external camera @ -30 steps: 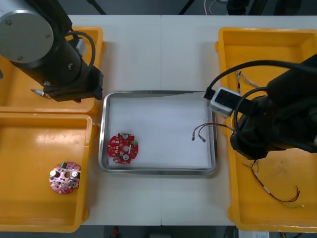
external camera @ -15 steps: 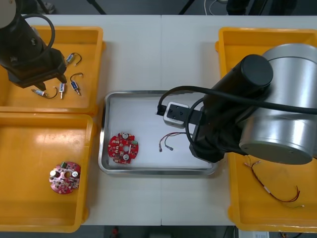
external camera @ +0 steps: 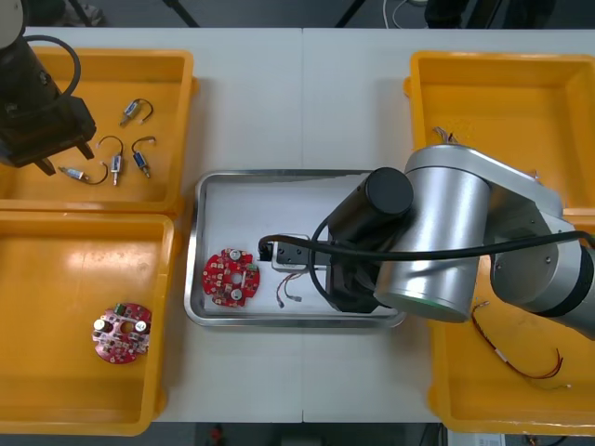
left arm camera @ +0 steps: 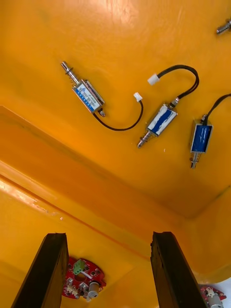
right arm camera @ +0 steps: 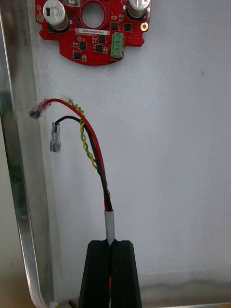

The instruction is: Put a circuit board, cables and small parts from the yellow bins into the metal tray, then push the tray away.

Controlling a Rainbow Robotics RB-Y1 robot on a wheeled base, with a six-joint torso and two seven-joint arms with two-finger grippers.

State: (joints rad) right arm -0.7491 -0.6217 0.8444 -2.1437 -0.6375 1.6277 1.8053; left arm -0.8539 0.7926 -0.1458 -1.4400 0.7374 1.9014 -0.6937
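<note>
cable (right arm camera: 97,163), right fingers (right arm camera: 98,274), beside tray rim (right arm camera: 17,192)

The right gripper (right arm camera: 110,243) has carried the cable (external camera: 288,295) from the right side of the metal tray (external camera: 197,232) to just beside the circuit board (external camera: 231,276). The left gripper (left arm camera: 108,236) has gone further left, uncovering small metal parts (external camera: 116,165) in its yellow bin (external camera: 178,93).

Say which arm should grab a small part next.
Left. The left hand hovers open over the small metal parts in the yellow bin; the right hand is shut on the red and yellow cable in the metal tray.
</note>
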